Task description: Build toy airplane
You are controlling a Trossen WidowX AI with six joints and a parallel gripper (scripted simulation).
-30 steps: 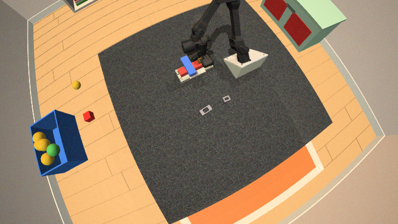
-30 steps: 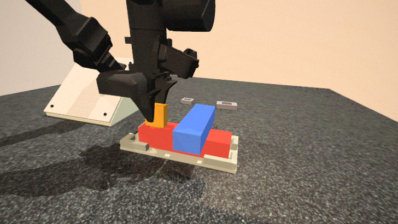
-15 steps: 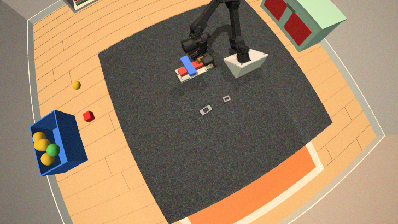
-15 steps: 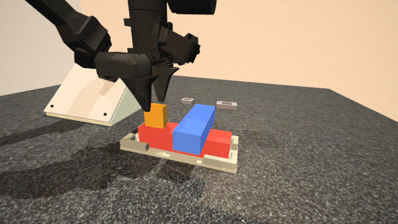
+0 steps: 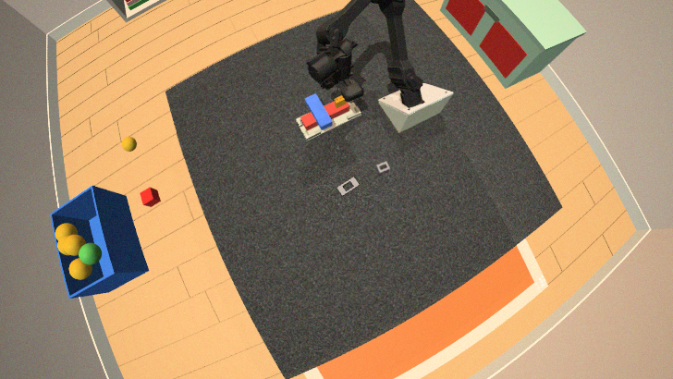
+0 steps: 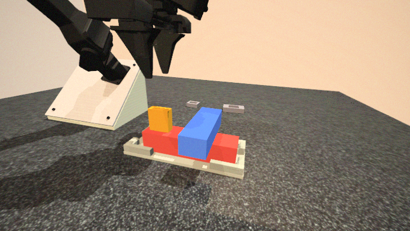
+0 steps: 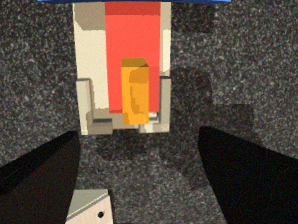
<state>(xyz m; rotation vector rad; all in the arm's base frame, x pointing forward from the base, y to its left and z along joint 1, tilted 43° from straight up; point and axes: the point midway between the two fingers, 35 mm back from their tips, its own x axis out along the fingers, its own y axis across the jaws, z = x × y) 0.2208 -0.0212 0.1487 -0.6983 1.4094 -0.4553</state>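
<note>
My hand [image 5: 350,89] [image 6: 157,75] [image 7: 140,139] is released, its two fingers parted with nothing between them; it hangs above and just beyond the tail end of the jig [image 5: 308,136] [image 6: 226,169] [image 7: 85,107], clear of every part. Below my hand, the orange tail fin [image 5: 339,102] [image 6: 160,119] [image 7: 135,95] stands upright on the red fuselage [image 5: 336,110] [image 6: 160,140] [image 7: 132,37], its base down on the top face; the fuselage lies lengthwise in the jig. Farther from my hand than the fin, the blue wing [image 5: 318,111] [image 6: 200,133] [image 7: 135,1] rests crosswise over the fuselage; the jig sits on the dark rug [image 5: 376,282] [image 6: 301,172] [image 7: 35,60].
</note>
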